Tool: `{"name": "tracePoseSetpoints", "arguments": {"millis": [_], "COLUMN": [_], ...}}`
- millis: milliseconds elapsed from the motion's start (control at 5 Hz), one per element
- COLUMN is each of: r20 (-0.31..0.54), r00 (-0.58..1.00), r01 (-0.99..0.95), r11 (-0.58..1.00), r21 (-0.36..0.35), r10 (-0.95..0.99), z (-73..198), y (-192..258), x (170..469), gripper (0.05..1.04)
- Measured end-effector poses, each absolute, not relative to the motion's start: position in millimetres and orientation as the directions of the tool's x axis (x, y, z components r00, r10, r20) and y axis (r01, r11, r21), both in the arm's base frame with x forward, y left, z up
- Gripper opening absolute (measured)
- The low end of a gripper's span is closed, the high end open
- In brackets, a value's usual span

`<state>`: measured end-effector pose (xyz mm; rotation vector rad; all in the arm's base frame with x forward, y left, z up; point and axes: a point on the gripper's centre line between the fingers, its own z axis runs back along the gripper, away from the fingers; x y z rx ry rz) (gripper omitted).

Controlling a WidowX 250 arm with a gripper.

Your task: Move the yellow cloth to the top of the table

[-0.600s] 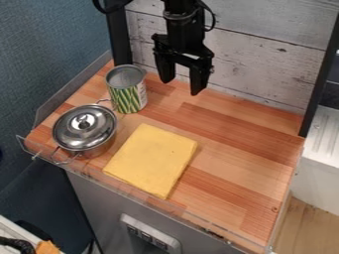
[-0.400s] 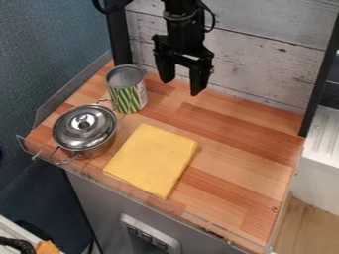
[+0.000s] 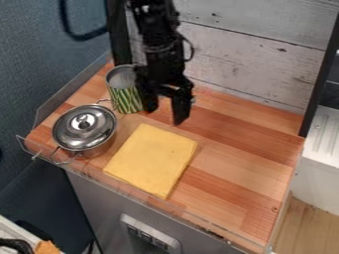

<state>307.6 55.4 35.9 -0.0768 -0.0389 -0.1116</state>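
Yellow cloth (image 3: 151,160), flat, smooth and roughly rectangular.

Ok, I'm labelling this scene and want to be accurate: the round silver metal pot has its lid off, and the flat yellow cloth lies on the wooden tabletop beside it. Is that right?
Not quite: the camera view shows the round silver metal pot with its lid on. The flat yellow cloth does lie on the wooden tabletop beside it.
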Motion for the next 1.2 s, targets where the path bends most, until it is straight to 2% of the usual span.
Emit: {"name": "tracePoseSetpoints", "arguments": {"millis": [200, 400, 600, 800, 1200], "r20": [0.044, 0.025, -0.001, -0.022, 0.035], "r00": [0.994, 0.999, 1.000, 0.999, 0.998], "r01": [0.098, 0.037, 0.023, 0.032, 0.059], "r11": [0.994, 0.999, 0.998, 0.996, 0.998], "r21": [-0.044, 0.008, 0.060, 0.084, 0.005], "r10": [-0.096, -0.038, -0.023, -0.031, -0.059], "z": [22.9, 7.6, -5.3, -16.7, -17.1], "y": [53.8, 54.8, 45.7, 41.6, 11.6], "x": [277.8, 261.2, 260.3, 266.2, 318.2], "gripper": [1.001, 1.001, 1.001, 1.000, 1.001]}}
